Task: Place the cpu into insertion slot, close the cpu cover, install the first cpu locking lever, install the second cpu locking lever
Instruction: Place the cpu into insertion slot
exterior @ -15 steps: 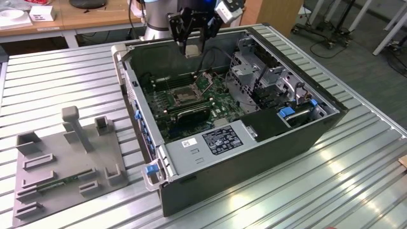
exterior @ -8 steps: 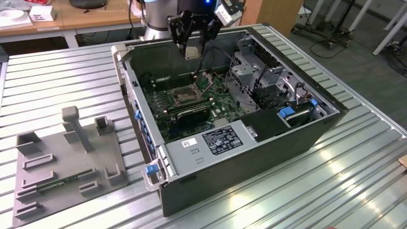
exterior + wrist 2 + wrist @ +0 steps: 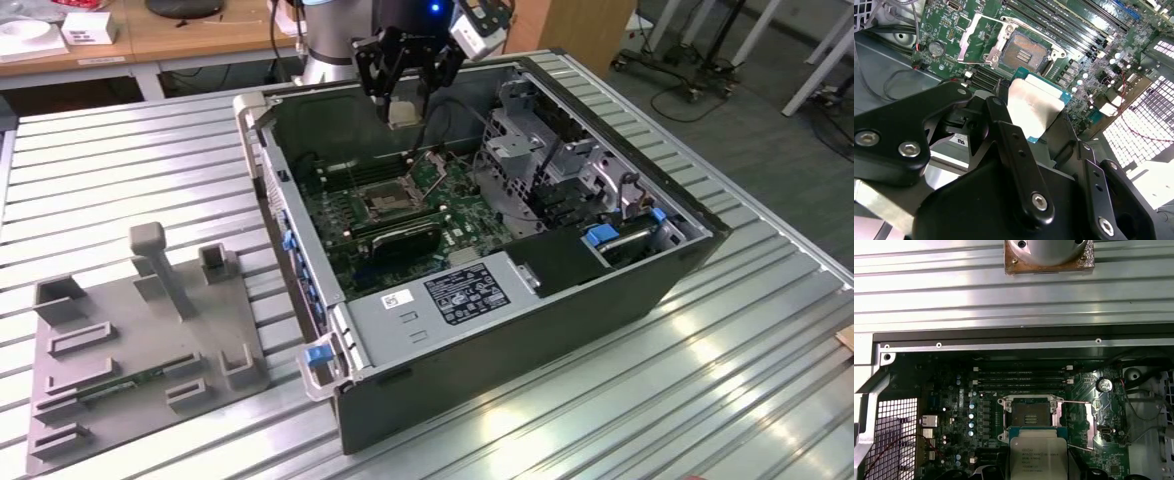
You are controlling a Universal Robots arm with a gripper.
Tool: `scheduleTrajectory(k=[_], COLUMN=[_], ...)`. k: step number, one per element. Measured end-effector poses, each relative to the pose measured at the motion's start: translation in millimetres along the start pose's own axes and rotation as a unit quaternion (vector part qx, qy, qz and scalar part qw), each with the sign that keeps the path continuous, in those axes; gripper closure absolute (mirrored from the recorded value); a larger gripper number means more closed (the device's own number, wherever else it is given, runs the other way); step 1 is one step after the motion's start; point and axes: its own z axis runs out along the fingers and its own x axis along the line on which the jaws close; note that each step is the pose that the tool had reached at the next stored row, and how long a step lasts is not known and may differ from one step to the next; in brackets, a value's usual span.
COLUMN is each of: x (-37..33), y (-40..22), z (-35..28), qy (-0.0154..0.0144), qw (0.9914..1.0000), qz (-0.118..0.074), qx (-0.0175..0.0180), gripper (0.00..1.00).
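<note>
The case (image 3: 534, 330) lies open side up on the desk (image 3: 134, 180). Its walls ring the motherboard (image 3: 454, 215), and a drive cage (image 3: 534, 150) stands at the exterior view's right. Inside, the slot (image 3: 1030, 417) sits uncovered with its dark centre bare, and the cover (image 3: 975, 37) is swung up off it. The gripper (image 3: 402, 105) hangs over the inside of the case, clamped on the cpu (image 3: 1036, 107). The cpu is held above the board, apart from the slot, metal top up, with its edges parallel to the slot's rim.
</note>
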Motion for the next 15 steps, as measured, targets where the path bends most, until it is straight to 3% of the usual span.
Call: scheduleTrajectory(k=[8, 15], x=[0.0, -0.2], y=[-0.2, -0.8], z=[1.5, 9.2], qy=[-0.0001, 0.0000], qw=[1.00000, 1.00000], qz=[0.000, 0.000], qx=[-0.0001, 0.0000], gripper=[0.46, 0.46])
